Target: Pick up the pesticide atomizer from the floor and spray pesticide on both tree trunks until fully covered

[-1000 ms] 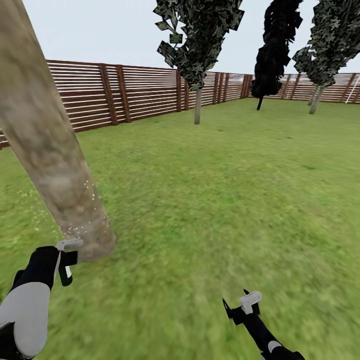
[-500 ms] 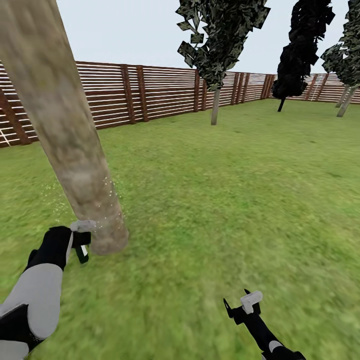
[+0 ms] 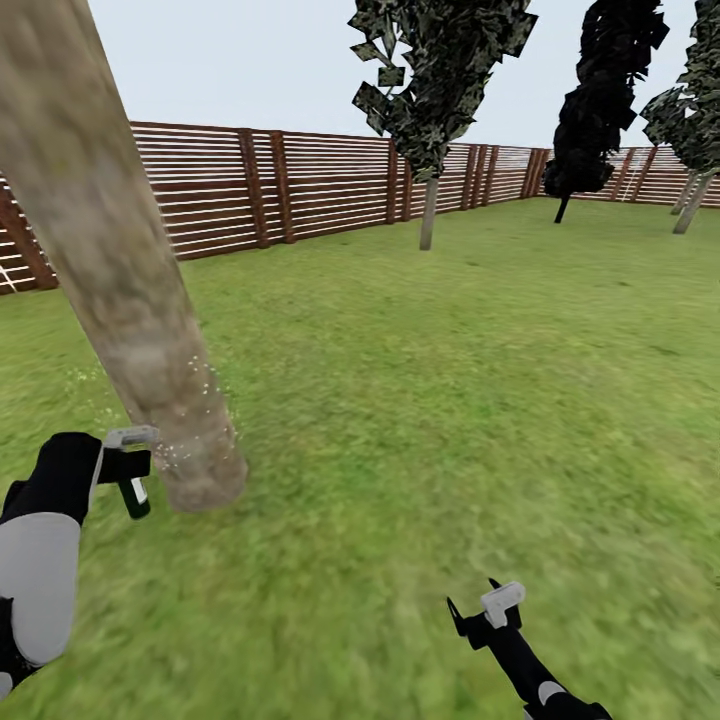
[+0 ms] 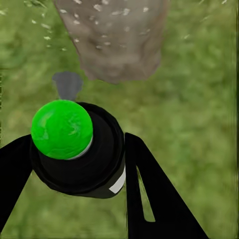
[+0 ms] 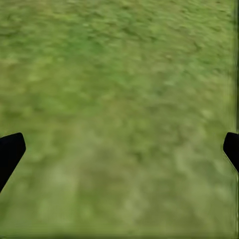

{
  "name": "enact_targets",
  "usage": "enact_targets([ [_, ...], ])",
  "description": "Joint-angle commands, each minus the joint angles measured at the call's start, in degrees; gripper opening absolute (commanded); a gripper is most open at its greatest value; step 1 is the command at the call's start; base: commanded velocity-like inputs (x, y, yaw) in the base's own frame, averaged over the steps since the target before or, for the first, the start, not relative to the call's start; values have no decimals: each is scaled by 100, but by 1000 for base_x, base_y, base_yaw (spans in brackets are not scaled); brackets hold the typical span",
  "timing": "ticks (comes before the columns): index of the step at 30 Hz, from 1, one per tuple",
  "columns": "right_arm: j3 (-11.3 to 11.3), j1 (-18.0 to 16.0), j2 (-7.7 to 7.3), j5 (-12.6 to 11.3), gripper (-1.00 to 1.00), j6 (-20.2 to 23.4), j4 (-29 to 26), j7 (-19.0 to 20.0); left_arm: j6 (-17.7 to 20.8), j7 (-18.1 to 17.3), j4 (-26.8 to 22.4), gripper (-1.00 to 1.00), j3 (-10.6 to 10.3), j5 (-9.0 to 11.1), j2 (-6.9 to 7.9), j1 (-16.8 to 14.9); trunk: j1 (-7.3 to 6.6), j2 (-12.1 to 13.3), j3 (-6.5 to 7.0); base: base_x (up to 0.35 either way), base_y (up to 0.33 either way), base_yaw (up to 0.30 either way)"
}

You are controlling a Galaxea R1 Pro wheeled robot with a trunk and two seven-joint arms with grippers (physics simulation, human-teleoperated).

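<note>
A thick pale mottled tree trunk (image 3: 140, 330) leans across the left of the head view, with white specks scattered over its base (image 4: 114, 42). My left gripper (image 3: 125, 468) hangs just left of that base and a little apart from it. It is shut on the pesticide atomizer (image 3: 136, 496), a small dark bottle. In the left wrist view the atomizer (image 4: 82, 159) shows a green ball top and a grey nozzle facing the trunk, and the left gripper (image 4: 77, 147) has a black finger on each side of it. Another tree (image 3: 430, 205) stands far off by the fence. My right gripper (image 3: 475, 602) is open over grass.
A brown slatted fence (image 3: 300, 185) rings the lawn (image 3: 450, 380). A black cone-shaped tree (image 3: 600, 100) and another leafy tree (image 3: 695, 110) stand at the far right. Open grass (image 5: 119, 119) lies under the right gripper.
My left gripper with the atomizer has moved left, away from the trunk base. The view swung over the second and shifted slightly at the end. The right gripper has stayed put.
</note>
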Motion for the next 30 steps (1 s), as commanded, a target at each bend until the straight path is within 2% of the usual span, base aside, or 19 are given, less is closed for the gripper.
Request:
enact_targets([
  [1, -47, -3, 0, -6, 100, -14, 1, 58, 24, -55, -142, -100, 24, -59, -4, 2, -1, -2, -5, 1, -275, 0],
  [3, -44, -3, 7, -3, 100, -14, 2, 58, 308, -57, -331, -100, 14, -46, -11, 19, -1, -2, -5, 0, -276, 18],
  [6, -44, -3, 18, 2, 100, -14, 2, 62, 444, -64, -365, -100, -21, -40, -43, 39, -1, -2, -5, 0, -276, 218],
  [10, -44, -3, 18, 2, 100, -14, 2, 66, 456, -64, -361, -100, -19, -39, -71, 38, -1, -2, -5, 0, -276, 210],
  [21, -44, -3, 15, 2, 100, -15, 2, 67, 465, -64, -361, -100, -13, -39, -74, 16, -1, -2, -5, 108, -276, 6],
  [30, -44, -3, 18, 2, 100, -14, 2, 67, 465, -60, -361, -100, -10, -48, -74, -12, -1, -2, -5, 4, -276, 52],
])
